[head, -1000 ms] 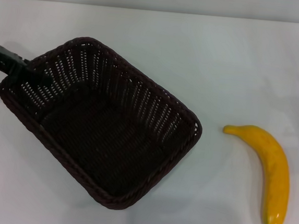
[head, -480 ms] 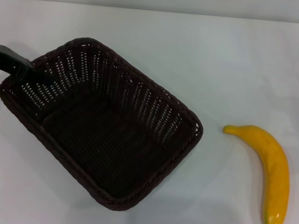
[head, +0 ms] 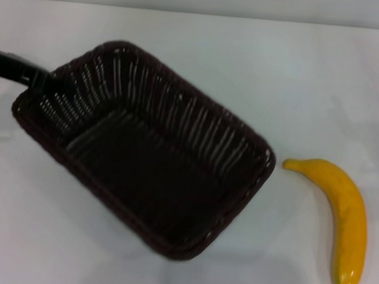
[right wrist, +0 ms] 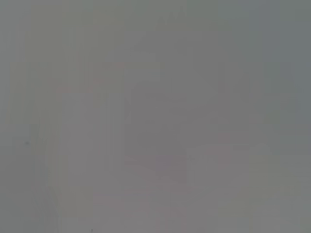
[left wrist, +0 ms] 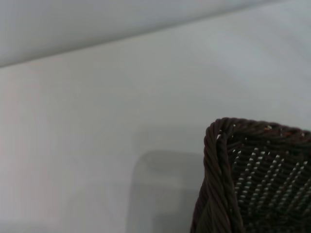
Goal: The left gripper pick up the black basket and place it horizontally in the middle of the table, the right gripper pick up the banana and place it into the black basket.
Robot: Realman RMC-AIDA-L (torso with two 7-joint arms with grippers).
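Black basket (head: pixel 145 155) rim seemingly between left gripper (head: pixel 48 84) jaws

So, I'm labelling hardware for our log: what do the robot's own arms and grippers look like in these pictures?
Only the left gripper shows: a slim, plain black finger entering from the head view's left edge. No cables, markings or arm body are visible. The right gripper appears nowhere.

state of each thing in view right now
dark woven wicker basket: empty, upright, skewed on the table, off-centre toward the left.
left gripper: at the basket's far-left rim.
curved yellow banana: lying loose on the table, apart from the basket.
white table: bears both.
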